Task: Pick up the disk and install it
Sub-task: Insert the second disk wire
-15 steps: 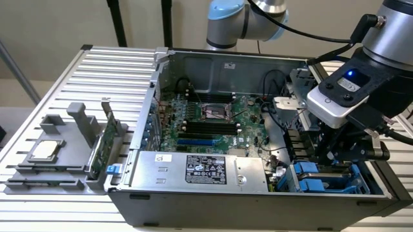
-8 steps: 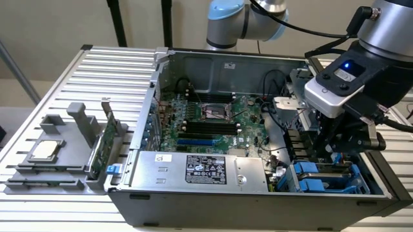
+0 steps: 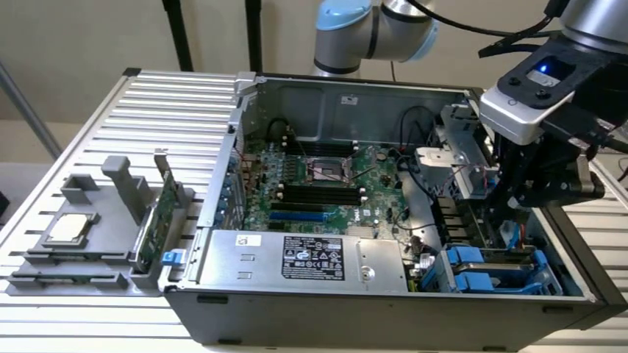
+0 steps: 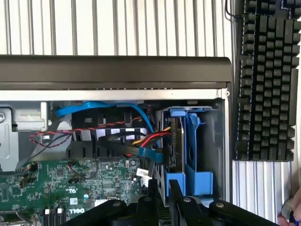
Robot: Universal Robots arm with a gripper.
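Now my gripper (image 4: 161, 188) hovers narrow, holding nothing, above the disk (image 4: 176, 141) in its bay; it looks heavy, stiff, best gripped by the blue frame (image 4: 197, 181).

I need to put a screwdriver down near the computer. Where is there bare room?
The ribbed table is bare behind the grey parts stand and along the front edge below the case. Inside the case it is crowded: motherboard, cables, blue drive carriers, gripper.
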